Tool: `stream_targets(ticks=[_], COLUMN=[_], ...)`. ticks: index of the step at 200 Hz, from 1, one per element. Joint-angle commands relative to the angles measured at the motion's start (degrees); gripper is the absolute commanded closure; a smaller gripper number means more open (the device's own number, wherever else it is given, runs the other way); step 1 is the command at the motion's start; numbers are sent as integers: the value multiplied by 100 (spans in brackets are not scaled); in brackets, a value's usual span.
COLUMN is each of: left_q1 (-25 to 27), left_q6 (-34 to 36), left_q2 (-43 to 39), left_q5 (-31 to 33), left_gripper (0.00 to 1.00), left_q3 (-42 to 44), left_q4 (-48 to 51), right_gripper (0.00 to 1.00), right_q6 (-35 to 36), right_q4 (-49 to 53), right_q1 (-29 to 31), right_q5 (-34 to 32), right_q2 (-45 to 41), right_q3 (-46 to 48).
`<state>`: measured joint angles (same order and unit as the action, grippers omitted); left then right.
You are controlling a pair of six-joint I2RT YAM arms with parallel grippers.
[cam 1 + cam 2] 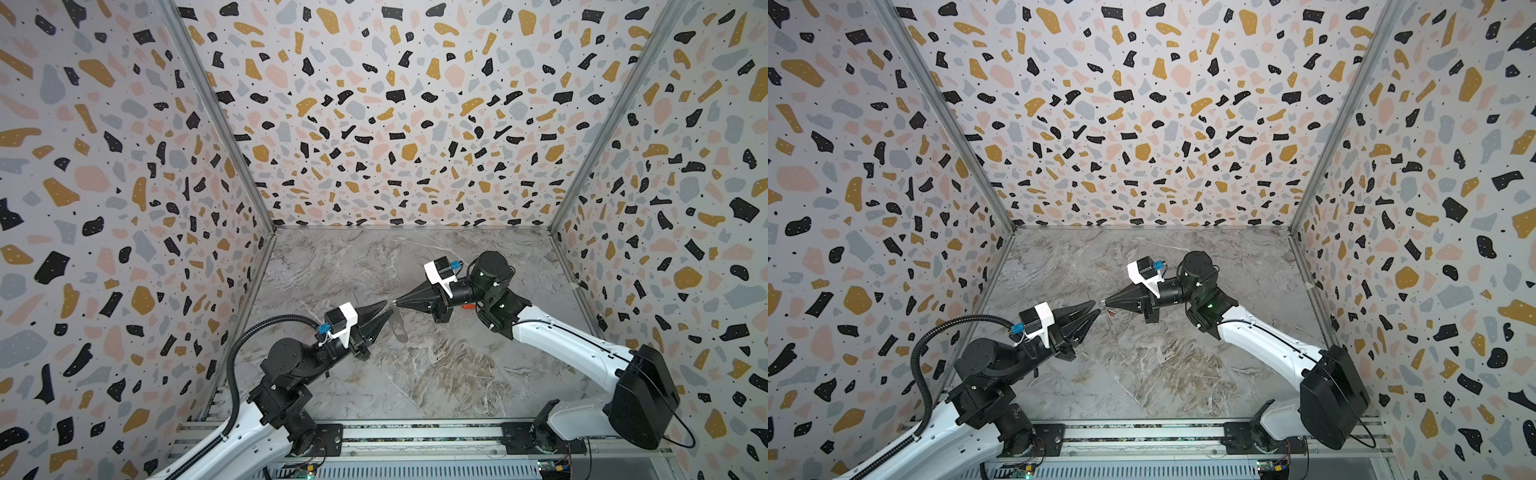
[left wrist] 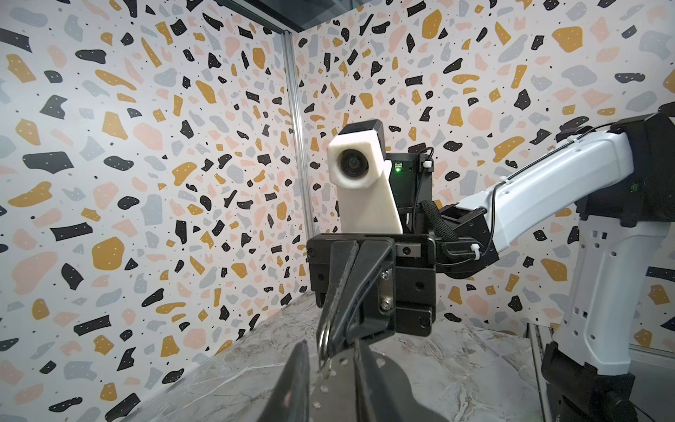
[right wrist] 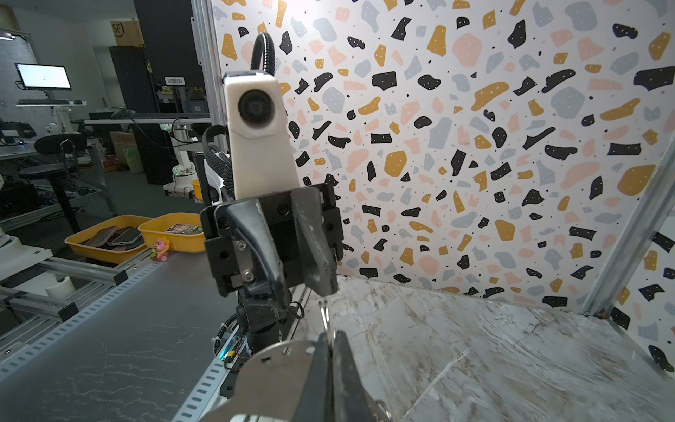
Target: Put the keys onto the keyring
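At centre, right gripper (image 1: 395, 304) pinches the keyring (image 3: 270, 372), left gripper (image 1: 387, 309) slightly open; a key (image 1: 467, 306) half-hidden

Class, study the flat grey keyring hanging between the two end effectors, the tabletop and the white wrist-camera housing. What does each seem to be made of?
The keyring: metal, likely steel; dull silvery sheen, thin flat edge.
The tabletop: marble-look veining, smooth; possibly printed laminate rather than stone.
The camera housing: white matte plastic, slightly rough surface, perhaps 3D-printed.

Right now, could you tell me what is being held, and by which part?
The right gripper holds the keyring by one end; the left gripper is slightly open.
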<state>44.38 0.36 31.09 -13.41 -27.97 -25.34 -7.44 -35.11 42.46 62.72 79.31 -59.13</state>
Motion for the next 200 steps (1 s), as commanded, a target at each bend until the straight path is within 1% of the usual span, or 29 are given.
stream_targets(ticks=[1, 68, 124, 150, 170, 175, 184, 200], left_q1=[16, 18, 13, 18, 18, 16, 18, 18], left_q6=[-36, -36, -31, -28, -40, -55, -102, -110], left_q2=[59, 233, 214, 218, 222, 221, 228, 235], left_q5=[-42, -144, -144, -114, -85, -50, 55, 97], left_gripper=[79, 82, 85, 93, 96, 96, 92, 92], left_q3=[22, 2, 10, 11, -15, -19, -47, -84], left_q4=[-186, -290, -373, -375, -350, -333, -301, -251], right_gripper=[100, 100, 100, 100, 100, 100, 100, 100], right_q6=[-149, -322, -345, -359, -363, -360, -341, -331], right_q4=[-368, -548, -576, -591, -584, -585, -576, -540], right_q1=[8, 17, 27, 26, 26, 26, 26, 28], right_q5=[168, 379, 381, 381, 376, 365, 349, 322], right_q2=[-224, -179, -153, -165, -180, -188, -199, -212], right_q3=[32, 62, 178, 213, 229, 240, 253, 262])
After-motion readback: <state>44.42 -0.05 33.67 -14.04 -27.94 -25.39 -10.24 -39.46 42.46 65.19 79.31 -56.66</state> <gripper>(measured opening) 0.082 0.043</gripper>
